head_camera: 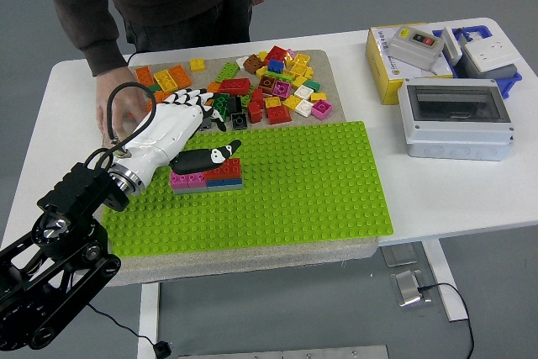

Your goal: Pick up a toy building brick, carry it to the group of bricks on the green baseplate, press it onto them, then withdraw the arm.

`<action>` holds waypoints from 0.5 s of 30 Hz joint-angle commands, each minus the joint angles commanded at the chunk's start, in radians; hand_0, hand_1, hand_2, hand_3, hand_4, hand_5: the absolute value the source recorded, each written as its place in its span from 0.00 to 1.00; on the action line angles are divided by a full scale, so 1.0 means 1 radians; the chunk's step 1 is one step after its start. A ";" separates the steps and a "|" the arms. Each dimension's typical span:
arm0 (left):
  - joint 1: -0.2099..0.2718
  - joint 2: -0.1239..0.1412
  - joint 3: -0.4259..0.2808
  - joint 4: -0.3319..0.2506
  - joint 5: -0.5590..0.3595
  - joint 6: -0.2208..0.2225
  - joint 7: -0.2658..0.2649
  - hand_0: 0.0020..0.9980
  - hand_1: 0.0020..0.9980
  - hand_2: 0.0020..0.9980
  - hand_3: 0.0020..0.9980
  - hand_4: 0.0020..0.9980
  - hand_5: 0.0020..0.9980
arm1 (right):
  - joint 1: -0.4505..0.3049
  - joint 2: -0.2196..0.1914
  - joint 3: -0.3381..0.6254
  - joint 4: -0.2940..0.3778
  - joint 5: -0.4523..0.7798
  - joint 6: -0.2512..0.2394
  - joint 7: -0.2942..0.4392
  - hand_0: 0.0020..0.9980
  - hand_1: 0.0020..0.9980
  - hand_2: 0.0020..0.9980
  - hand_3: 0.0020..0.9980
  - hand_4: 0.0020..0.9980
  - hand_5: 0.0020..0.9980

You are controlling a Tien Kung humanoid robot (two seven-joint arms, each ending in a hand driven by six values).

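**Brick group sitting on baseplate, left hand hovering open above it**

Brick group (208,176) is sitting on the green baseplate (294,182), left part of it: pink bricks on the left, red on the right, a blue and grey layer showing underneath. Nothing is gripping it.

Fingers (187,100) of the left hand (172,128) are fanning out loosely toward the loose brick pile, holding nothing. Thumb (206,157), black with a white patch near the tip, is pointing right and hanging over the top of the group; can't tell if it's touching. White palm is lying over the baseplate's far-left corner, black arm (59,241) is coming in from the lower left.

Loose brick pile (252,86) is lying on the beige mat (328,65) beyond the baseplate: orange, yellow, red, green, pink, black pieces mixed.

A person is standing at the far side, one hand (118,107) resting flat on the mat just behind the robot's fingers.

On the right of the table (471,191): a grey enclosure with clear lid (456,117), a yellow box (391,69) and a blue bin (483,56) behind it.
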State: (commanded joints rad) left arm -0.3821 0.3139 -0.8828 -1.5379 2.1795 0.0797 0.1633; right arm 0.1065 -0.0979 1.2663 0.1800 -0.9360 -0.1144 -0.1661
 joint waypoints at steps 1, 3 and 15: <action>-0.001 -0.004 0.005 0.013 0.001 0.007 -0.004 1.00 0.97 0.93 0.57 0.56 0.93 | 0.000 0.000 -0.001 0.000 0.001 0.000 0.000 0.63 0.63 0.62 0.62 0.45 0.72; -0.001 -0.019 0.014 0.054 0.003 0.022 -0.013 1.00 0.97 0.94 0.58 0.54 0.95 | 0.002 0.000 -0.003 0.000 0.003 0.000 0.001 0.64 0.63 0.62 0.62 0.44 0.72; 0.006 -0.048 0.029 0.166 0.019 0.047 -0.030 1.00 0.96 0.93 0.59 0.53 0.94 | 0.003 0.002 -0.008 0.000 0.008 -0.001 0.003 0.63 0.63 0.62 0.62 0.44 0.72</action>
State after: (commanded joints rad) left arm -0.3764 0.2658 -0.8541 -1.3723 2.1982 0.1269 0.1328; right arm 0.1096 -0.0956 1.2578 0.1800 -0.9285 -0.1152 -0.1630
